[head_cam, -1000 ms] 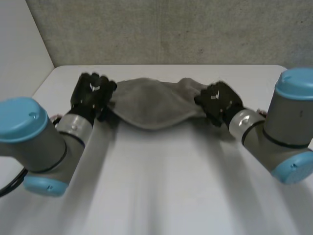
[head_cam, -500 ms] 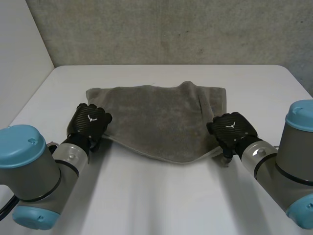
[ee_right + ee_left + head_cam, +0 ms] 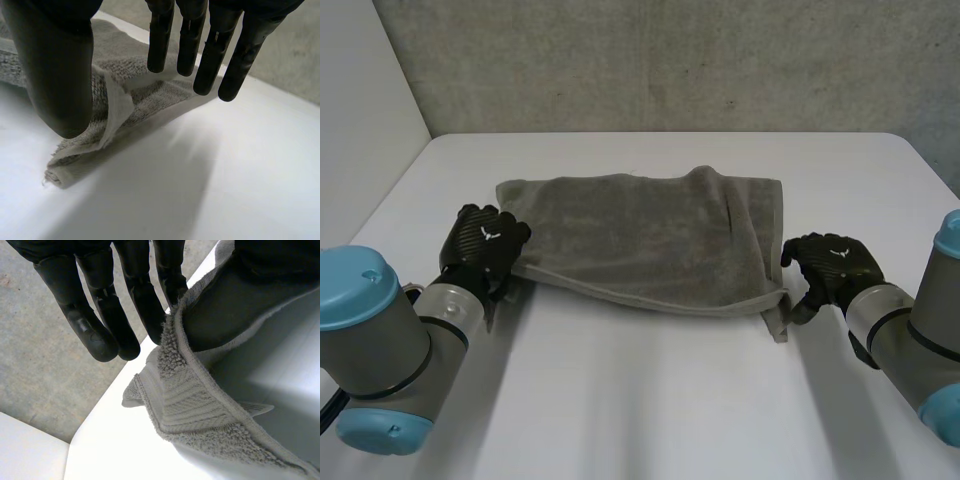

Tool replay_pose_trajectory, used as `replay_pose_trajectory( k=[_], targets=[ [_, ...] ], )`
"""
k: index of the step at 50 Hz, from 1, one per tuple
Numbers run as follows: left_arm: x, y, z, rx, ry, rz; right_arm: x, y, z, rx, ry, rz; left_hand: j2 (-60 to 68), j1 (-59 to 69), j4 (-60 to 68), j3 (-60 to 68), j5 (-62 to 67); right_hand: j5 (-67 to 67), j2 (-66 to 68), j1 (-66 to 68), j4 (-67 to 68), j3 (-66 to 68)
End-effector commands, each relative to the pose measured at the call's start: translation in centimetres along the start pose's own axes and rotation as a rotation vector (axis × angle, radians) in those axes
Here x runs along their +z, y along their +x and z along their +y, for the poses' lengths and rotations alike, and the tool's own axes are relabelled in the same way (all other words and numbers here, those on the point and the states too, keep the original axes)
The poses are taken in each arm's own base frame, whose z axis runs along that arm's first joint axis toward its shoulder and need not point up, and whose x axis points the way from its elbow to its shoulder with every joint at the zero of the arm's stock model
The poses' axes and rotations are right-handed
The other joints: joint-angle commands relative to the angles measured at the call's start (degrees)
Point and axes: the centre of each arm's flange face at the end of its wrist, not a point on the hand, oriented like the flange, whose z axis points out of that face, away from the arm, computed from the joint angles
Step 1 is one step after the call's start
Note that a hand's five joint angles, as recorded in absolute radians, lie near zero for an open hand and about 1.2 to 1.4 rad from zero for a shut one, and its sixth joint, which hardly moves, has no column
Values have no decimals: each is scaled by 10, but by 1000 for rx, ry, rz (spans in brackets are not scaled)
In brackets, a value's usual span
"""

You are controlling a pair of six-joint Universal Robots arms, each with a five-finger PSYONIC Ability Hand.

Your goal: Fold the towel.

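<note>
**Q:** What carried the work, and where did the task's item lie?

**A:** The white table [image 3: 650, 400] carried it. The grey towel [image 3: 640, 235] lay spread across the middle of the table, apparently doubled, with its long near edge running between the two hands.

**Q:** State of each hand?

**A:** The left hand [image 3: 480, 245] sat at the near left corner. Its straight fingers [image 3: 145, 305] appeared to pinch the hem against the thumb, with the cloth rising off the table into that grip. The right hand [image 3: 835, 265] stood just beside the near right corner, with thumb [image 3: 60, 75] and fingers well apart and clamped on nothing. That corner [image 3: 778, 318] lay on the table, slightly turned over.

**Q:** Which step was in hand?

**A:** In my judgement, it was the spreading of the towel flat on the table, with one corner laid and the other held.

**Q:** What did the next move call for?

**A:** The left hand needed to keep its pinch and the right hand to grasp the near right corner again. The turned right corner should then be flattened before any cross fold.
</note>
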Motion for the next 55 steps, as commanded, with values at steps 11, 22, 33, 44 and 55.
replay_pose_trajectory(
  k=[11,22,33,44,55],
  targets=[
    [1,-1,0,-1,2,-3,17,-9,23,282,-118,-55,-69,-44,-74,-88,-156,11,-15,-5,-11,-10],
    [1,-2,0,-1,0,-8,30,2,21,298,-79,51,-69,-44,-74,-88,-156,518,493,502,497,498],
    [1,2,8,-30,-20,8,19,17,-15,-60,34,130,-370,-345,-375,-389,-458,518,493,502,497,498],
    [3,9,21,-35,-64,26,19,12,-8,-273,9,132,-479,-454,-484,-498,-567,518,493,502,497,498],
    [1,8,23,-25,-78,27,20,18,-12,-276,21,152,-465,-440,-471,-485,-553,518,493,502,497,498]
  ],
)
